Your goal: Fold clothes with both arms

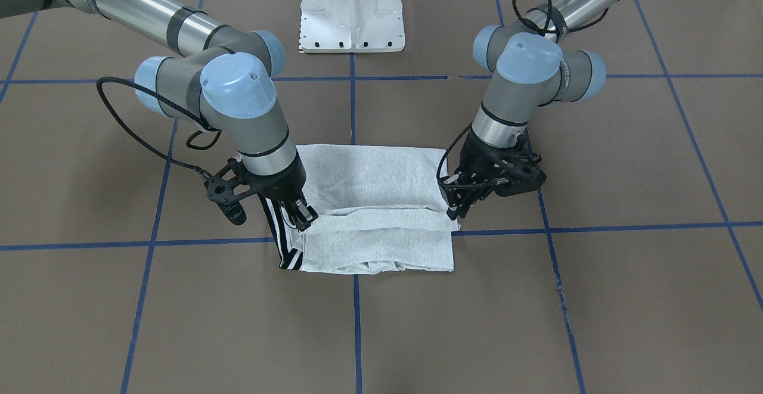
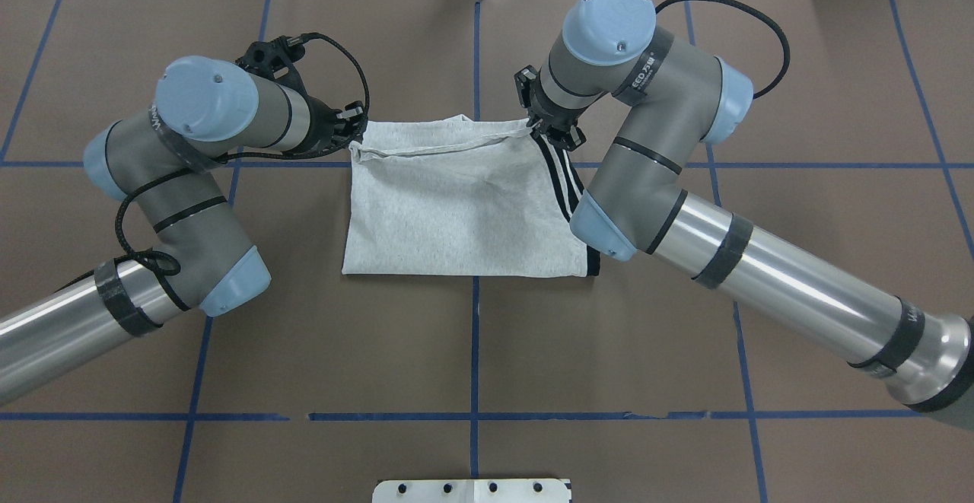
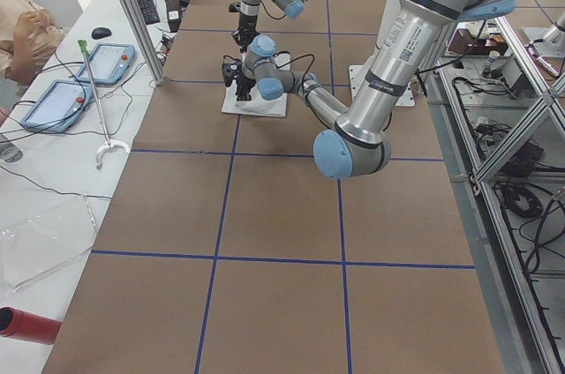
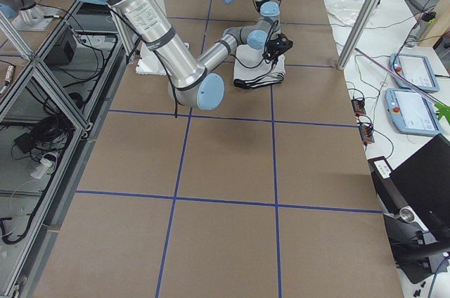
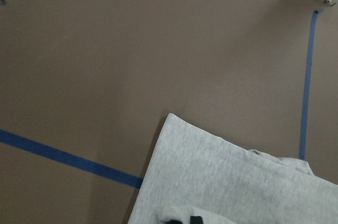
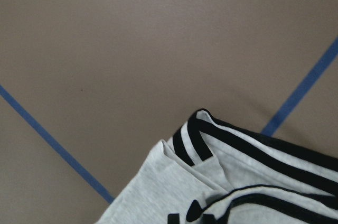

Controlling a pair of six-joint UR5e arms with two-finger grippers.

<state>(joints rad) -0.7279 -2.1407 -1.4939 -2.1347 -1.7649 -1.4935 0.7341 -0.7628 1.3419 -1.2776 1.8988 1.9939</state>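
The left claw (image 1: 460,206) is opening at the left end of a raised edge (image 2: 441,144) of a light heather-grey cotton T-shirt (image 2: 464,214) with black-striped sleeve cuffs. The right claw (image 1: 303,215) is opening in the same way at the right end of this edge, just beside the striped cuff (image 2: 564,183). I judge that the two claws are letting go of one edge at its two ends while it is stretched straight between them. In this way the upper layer can be laid down as one flat sheet, without wrinkles.

The T-shirt lies in the middle of the flat brown bench (image 2: 472,351) with blue tape lines, already folded into a rectangle. Its long axis runs across the bench, from the robot's left to its right. The striped sleeve lies along the short side on the robot's right. The collar and the print are hidden, so I cannot tell where the neck points.
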